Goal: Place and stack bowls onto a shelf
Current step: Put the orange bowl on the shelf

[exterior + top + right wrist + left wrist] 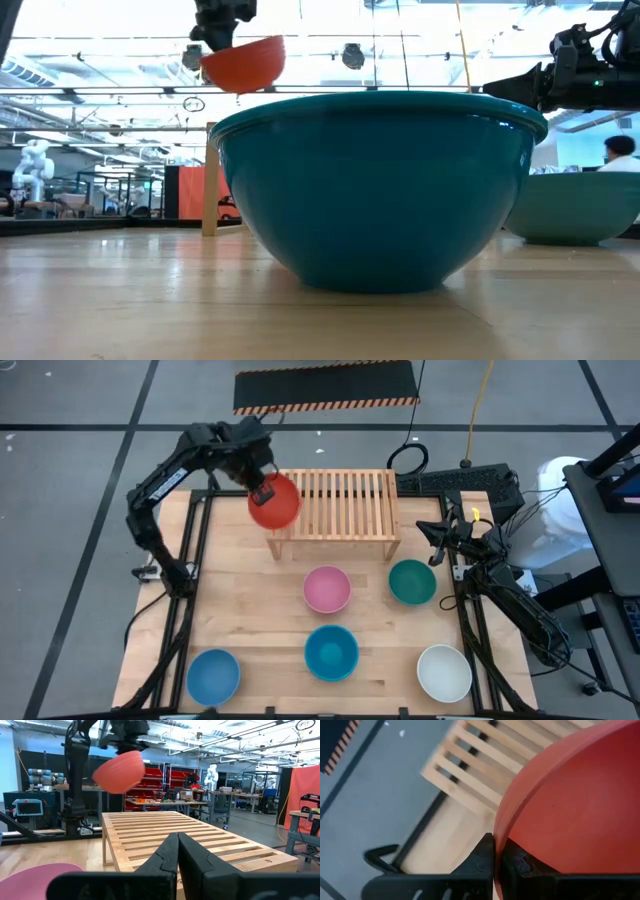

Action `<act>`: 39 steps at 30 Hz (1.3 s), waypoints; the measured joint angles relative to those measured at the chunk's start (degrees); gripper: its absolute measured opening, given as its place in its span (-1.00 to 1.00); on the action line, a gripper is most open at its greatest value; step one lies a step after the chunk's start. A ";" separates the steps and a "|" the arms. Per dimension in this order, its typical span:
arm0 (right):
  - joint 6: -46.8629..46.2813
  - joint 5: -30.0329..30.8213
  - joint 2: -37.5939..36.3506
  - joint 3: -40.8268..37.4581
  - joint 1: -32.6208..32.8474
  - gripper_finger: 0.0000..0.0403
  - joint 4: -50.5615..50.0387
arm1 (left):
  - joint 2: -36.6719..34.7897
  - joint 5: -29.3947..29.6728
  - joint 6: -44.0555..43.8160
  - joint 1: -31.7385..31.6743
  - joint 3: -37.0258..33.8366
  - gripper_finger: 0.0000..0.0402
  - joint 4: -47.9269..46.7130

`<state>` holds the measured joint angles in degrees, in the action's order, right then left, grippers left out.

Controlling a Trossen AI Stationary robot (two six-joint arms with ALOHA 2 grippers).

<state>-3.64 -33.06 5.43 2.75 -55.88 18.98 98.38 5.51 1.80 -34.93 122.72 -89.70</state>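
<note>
My left gripper [262, 490] pinches the red bowl [274, 501] by its rim, above the shelf's [340, 500] left end; the bowl looks empty and tilted, though its mouth is poorly seen. My right gripper [443, 532], shut on nothing, waits beside the shelf's right end.

Low view: teal bowl [375, 190] hides most of shelf [210, 180].
</note>
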 joint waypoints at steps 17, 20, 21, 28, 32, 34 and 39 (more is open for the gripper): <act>-0.15 0.00 0.00 0.01 0.00 -0.98 0.00 | 9.99 -8.56 5.63 -12.88 6.22 -0.97 -0.35; -0.15 0.00 0.00 0.01 0.01 -0.98 0.00 | 11.22 -8.71 5.92 -13.59 6.22 -0.97 -0.34; -0.15 0.00 0.00 0.00 0.00 -0.98 0.00 | 11.63 -8.83 6.25 -13.69 6.22 -0.97 -0.31; -0.17 0.00 0.00 0.00 0.01 -0.98 0.00 | 14.40 -9.13 7.88 -13.69 6.22 -0.97 0.68; -0.17 0.00 0.00 0.01 -0.01 -0.98 0.00 | 15.39 -9.27 8.66 -13.32 6.22 -0.97 1.54; -0.17 0.00 0.00 -0.01 -0.01 -0.98 0.00 | 15.76 -9.63 9.11 -13.32 6.22 -0.97 1.52; -0.17 0.00 0.00 -0.01 -0.01 -0.98 0.02 | 15.62 -9.71 10.58 -13.08 6.22 -0.97 3.63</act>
<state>-3.81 -33.06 5.43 2.74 -55.89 19.00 113.99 -4.20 12.38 -48.01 128.95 -86.07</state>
